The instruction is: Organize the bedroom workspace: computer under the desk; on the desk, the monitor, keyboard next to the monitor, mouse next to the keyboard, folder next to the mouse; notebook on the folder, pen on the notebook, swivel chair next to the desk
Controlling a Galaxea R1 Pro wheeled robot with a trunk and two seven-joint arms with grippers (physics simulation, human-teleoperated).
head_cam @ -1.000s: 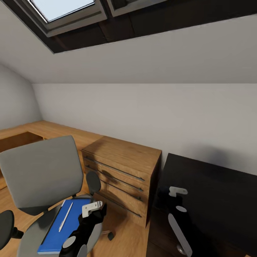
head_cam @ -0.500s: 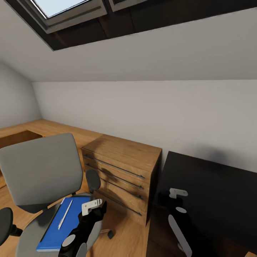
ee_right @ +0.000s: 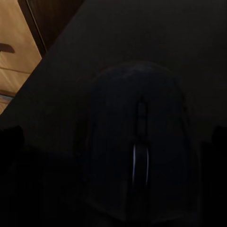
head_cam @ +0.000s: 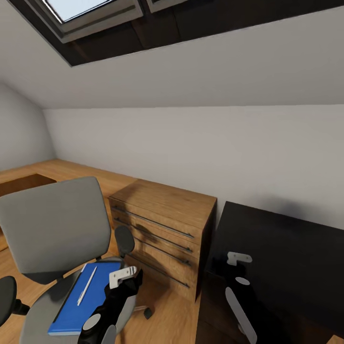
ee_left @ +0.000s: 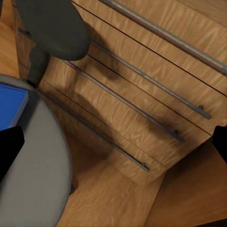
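Note:
The swivel chair (head_cam: pixel 52 224) stands at the left, grey backrest upright, with the blue folder (head_cam: pixel 76 303) lying on its seat (ee_left: pixel 33 165). A slim white pen (head_cam: pixel 87 285) rests on the folder. My left gripper (head_cam: pixel 125 278) hovers open just right of the folder, over the seat's edge; the left wrist view catches a folder corner (ee_left: pixel 10 106) and the gripper (ee_left: pixel 113 144) facing the dresser drawers. Over the black desk (head_cam: pixel 291 258), my right gripper (head_cam: pixel 235 262) is open. The black mouse (ee_right: pixel 139 142) lies on the desk top straight ahead of the right gripper (ee_right: pixel 113 142), between its fingers' lines.
A light wooden dresser (head_cam: pixel 165 224) with long bar handles stands between chair and desk, against the sloped grey wall. The chair's black armrest (head_cam: pixel 125 242) rises close to my left gripper. A skylight (head_cam: pixel 86 14) is overhead. Wood floor (head_cam: pixel 167 320) shows below the dresser.
The head view has tilted slightly, shifting the whole picture. Both arms keep their place and nothing was taken hold of or let go.

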